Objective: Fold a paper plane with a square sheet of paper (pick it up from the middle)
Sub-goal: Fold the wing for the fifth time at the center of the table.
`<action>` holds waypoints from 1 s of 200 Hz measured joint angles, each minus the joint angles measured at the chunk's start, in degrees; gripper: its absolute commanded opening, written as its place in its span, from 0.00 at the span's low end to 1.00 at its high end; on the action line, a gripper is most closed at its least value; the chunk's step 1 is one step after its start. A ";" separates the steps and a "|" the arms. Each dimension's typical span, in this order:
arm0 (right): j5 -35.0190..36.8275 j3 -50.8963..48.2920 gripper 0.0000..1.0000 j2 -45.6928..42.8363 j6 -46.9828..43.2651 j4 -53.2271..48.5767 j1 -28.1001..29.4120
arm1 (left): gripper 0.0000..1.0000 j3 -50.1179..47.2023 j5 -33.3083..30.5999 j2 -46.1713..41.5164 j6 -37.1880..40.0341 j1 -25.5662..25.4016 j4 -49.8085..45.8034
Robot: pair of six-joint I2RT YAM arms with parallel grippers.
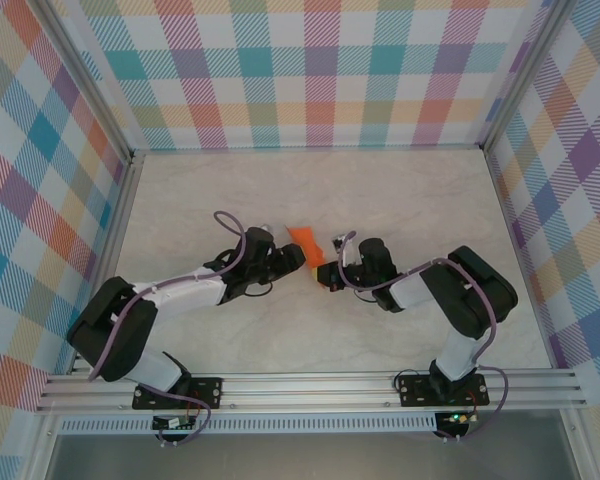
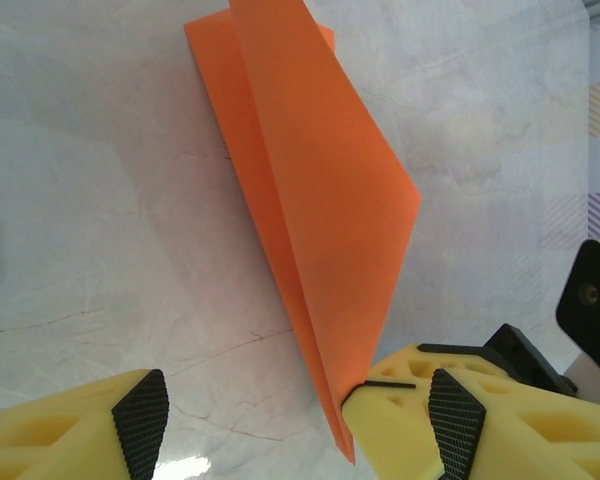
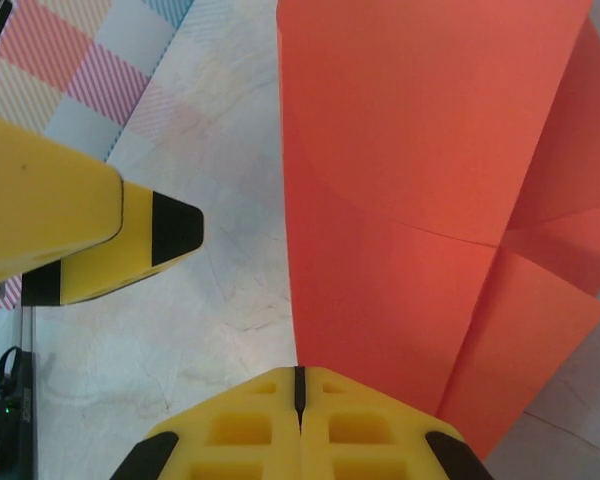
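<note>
The orange sheet of paper (image 1: 303, 241) is folded into a long pointed dart shape with a raised ridge (image 2: 310, 200), and it lies mid-table. My right gripper (image 3: 300, 385) is shut on its narrow end, the paper's edge (image 3: 400, 200) running into the seam of the jaws. My left gripper (image 2: 298, 425) stands open around that same end. Its black pads (image 2: 142, 425) sit wide apart and touch no paper. The right gripper's yellow tip (image 2: 395, 420) lies just inside the left gripper's right-hand pad (image 2: 456, 420). Both grippers meet at the paper (image 1: 316, 266).
The marble-patterned table (image 1: 410, 200) is bordered by checked walls (image 1: 310, 70) at the back and sides, and a metal rail (image 1: 310, 390) runs along the near edge. One left finger (image 3: 130, 240) shows close beside the right gripper.
</note>
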 measured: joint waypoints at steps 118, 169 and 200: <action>-2.29 -0.15 0.00 2.10 11.54 0.00 -4.52 | 0.53 8.37 3.41 13.31 4.96 0.00 6.36; -3.41 -0.24 0.00 3.19 15.06 0.00 -6.29 | 0.52 9.86 3.45 17.18 6.82 0.00 7.58; -4.13 -0.22 0.00 3.34 15.76 0.02 -6.73 | 0.46 11.85 3.48 20.31 7.56 0.00 7.85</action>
